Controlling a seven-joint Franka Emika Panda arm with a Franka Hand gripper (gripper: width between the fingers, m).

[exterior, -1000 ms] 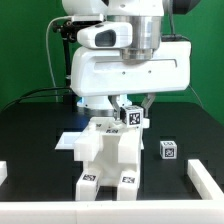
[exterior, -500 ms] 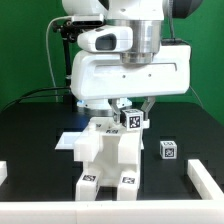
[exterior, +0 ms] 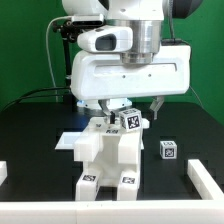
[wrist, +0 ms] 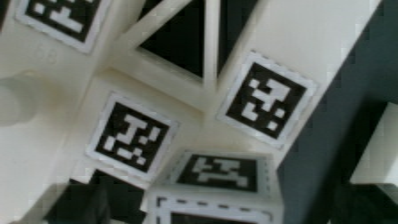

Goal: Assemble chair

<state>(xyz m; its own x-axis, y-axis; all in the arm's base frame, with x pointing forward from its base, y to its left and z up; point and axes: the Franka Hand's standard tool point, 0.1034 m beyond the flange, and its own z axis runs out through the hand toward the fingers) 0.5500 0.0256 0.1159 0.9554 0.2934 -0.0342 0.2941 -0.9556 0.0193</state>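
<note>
White chair (exterior: 108,150) on black desk (exterior: 30,130) — jaws spread wide either side of tagged top block (exterior: 131,119), gripping nothing — probably seated already.

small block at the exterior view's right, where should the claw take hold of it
Pinch the small block by two opposite upright sides, coming straight down. It sits flat on the table, apart from the chair, so its sides look free.

place: robot lab test rig, pretty sure | clues: green backdrop (exterior: 20,50), black desk (exterior: 30,132), big white arm (exterior: 130,70), square tags (exterior: 131,119) stuck over the chair parts (exterior: 105,150)
</note>
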